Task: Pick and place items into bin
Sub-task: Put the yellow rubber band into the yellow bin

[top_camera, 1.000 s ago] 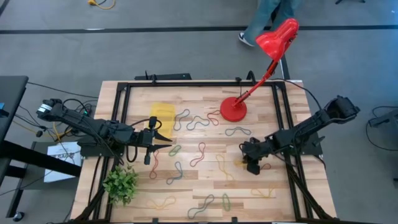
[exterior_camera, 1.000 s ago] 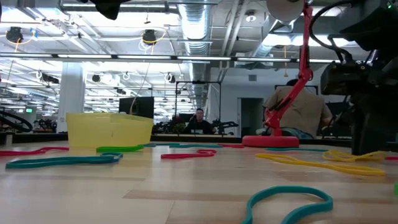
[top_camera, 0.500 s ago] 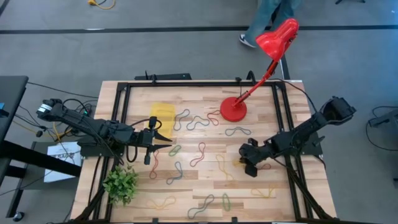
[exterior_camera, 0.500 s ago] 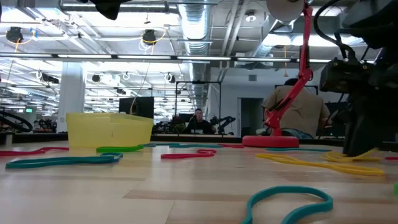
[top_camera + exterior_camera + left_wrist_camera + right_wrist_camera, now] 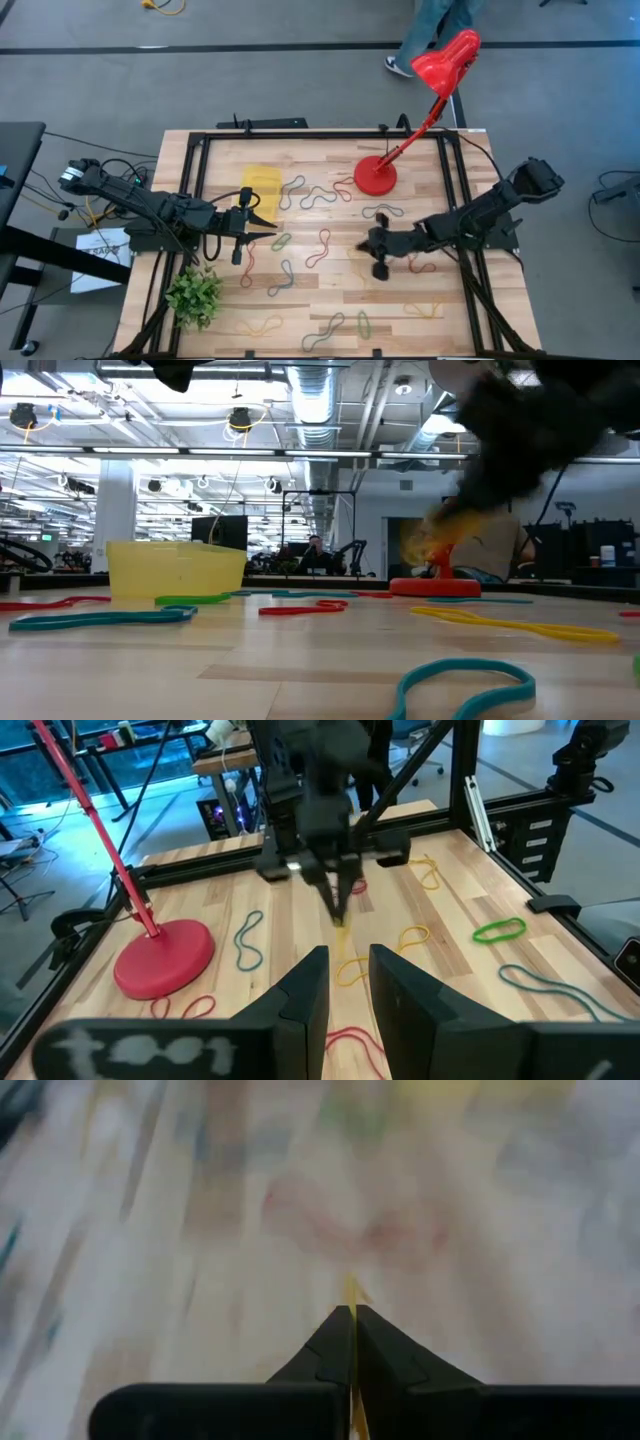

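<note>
Thin squiggly bands in red, green, yellow and grey lie scattered flat on the wooden table (image 5: 330, 300), among them a red one (image 5: 320, 247) and a long yellow one (image 5: 520, 624). The translucent yellow bin (image 5: 262, 185) (image 5: 175, 568) stands near the far left. My right gripper (image 5: 378, 262) (image 5: 338, 910) (image 5: 352, 1312) hovers right of centre, shut on a yellow band (image 5: 352, 1292). My left gripper (image 5: 268, 224) (image 5: 348, 970) waits open, just near of the bin, pointing right. My right gripper pinches the yellow band (image 5: 341, 923) between its two fingertips, coming from above and pointing down. A short piece of the band sticks out below the tips. The band is lifted clear of the table; in the low view it shows as a yellow blur (image 5: 437, 538).
A red lamp stands with its round base (image 5: 375, 177) far of the right gripper, its stem leaning right to the head (image 5: 447, 58). A green plant (image 5: 193, 295) sits at the near left corner. Black frame rails (image 5: 300, 133) border the table. A person (image 5: 430, 30) stands beyond it.
My right gripper, shut at the table on the yellow band a second ago, has risen and swung fast toward the table's left. The band has left the table and travels with it. The left arm has kept still.
</note>
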Motion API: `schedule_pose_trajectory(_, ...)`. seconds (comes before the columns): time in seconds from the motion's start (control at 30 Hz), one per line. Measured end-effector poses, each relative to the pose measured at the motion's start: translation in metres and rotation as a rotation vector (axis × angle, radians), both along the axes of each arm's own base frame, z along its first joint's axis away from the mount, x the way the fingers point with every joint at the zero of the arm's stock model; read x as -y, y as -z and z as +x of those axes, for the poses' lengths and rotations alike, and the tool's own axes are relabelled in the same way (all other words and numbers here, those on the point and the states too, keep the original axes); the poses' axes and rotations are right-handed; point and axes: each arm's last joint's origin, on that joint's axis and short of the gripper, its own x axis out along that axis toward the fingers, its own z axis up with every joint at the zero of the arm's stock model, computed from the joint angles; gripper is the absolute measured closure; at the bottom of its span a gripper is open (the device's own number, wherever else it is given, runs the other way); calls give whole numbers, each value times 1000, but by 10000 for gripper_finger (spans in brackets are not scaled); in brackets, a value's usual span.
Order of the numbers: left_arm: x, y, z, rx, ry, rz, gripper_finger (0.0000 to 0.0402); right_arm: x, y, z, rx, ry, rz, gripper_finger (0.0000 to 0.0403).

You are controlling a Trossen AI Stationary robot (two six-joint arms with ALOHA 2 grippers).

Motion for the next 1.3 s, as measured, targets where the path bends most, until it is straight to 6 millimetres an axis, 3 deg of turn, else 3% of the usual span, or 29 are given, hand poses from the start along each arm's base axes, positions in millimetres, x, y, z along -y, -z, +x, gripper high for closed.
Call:
schedule_pose_trajectory(0.17, 0, 1, 0, -12, 0, 5, 335, 24, -52, 44, 224, 190, -116, 401)
schedule_pose_trajectory(0.33, 0, 1, 0, -11, 4, 24, 335, 61, -80, 84, 407, 272, -61, 399)
schedule_pose_trajectory(0.63, 4, -19, -13, 65, 52, -11, 335, 120, -28, 171, 307, 296, -39, 402)
schedule_pose_trajectory(0.8, 8, -19, -23, 44, 92, -6, 335, 142, -29, 220, 377, 211, 8, 402)
schedule_pose_trajectory(0.93, 9, -19, -25, 43, 100, 1, 335, 151, -17, 252, 302, 209, 12, 402)
schedule_pose_trajectory(1.13, 9, -19, -24, 39, 98, 12, 335, 166, 3, 284, 154, 220, -9, 396)
schedule_pose_trajectory(1.3, 9, -17, -25, 25, 98, 20, 335, 172, 9, 298, 82, 227, -9, 373)
